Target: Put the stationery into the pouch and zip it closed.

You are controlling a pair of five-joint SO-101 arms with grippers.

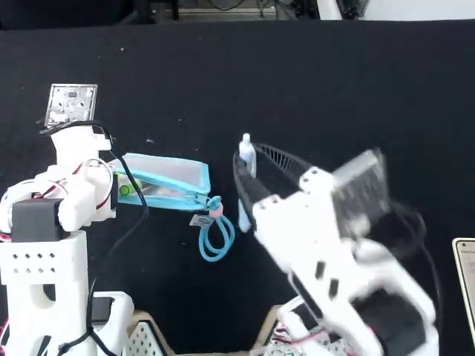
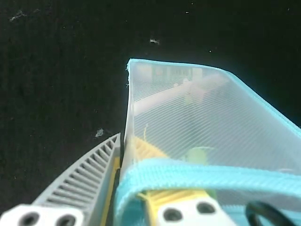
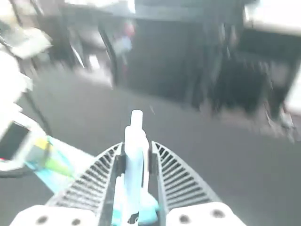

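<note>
Some way in: on the table (image 1: pixel 334 89), the mesh pouch (image 1: pixel 165 180) already holds stationery, your left jaws clamped on its end. Your right jaws grip a pale pen (image 1: pixel 247 152) upright near its loop end. Inserting it and zipping look left to do.

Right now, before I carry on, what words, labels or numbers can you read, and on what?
No text can be read.
Tag at the zipper of the pouch: too small to read.
Greenish print on an item inside the pouch: blurred.
Card at the high view's right edge: too small to read.
</note>
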